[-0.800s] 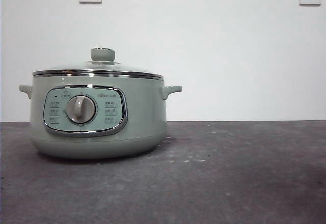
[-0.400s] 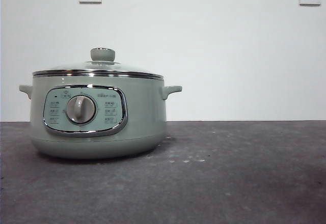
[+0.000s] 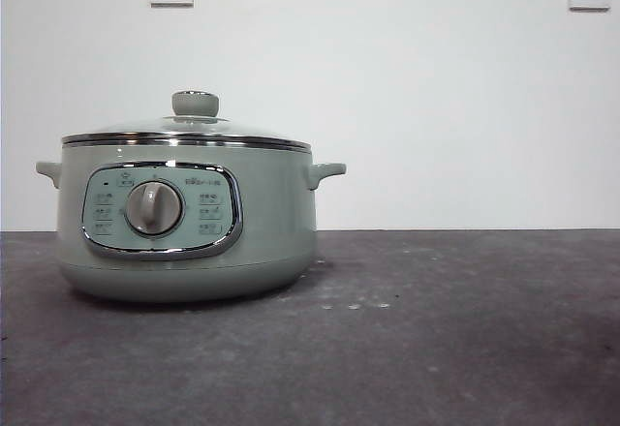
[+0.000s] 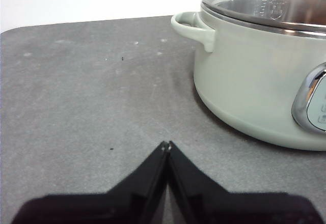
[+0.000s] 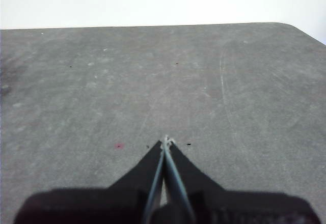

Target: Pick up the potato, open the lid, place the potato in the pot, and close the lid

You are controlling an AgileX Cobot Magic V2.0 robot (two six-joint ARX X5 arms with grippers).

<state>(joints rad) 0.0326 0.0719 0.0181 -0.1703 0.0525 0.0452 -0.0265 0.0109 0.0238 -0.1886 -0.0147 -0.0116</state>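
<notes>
With both our left gripper [image 4: 166,144] and right gripper [image 5: 166,140] at rest, jaws together, the lid [image 3: 186,128] sat on the pot [image 3: 186,218]; no potato showed, so we judged finding it came first.

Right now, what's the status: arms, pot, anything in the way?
Left gripper shut, empty, beside the pot. Right gripper shut, empty, over bare table. Lid on the pot. No potato in sight; nothing in the way.

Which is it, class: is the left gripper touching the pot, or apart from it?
Apart. In the left wrist view, the left gripper, its fingers shut together, sits over bare table, with a clear strip of grey surface between it and the pot.
</notes>
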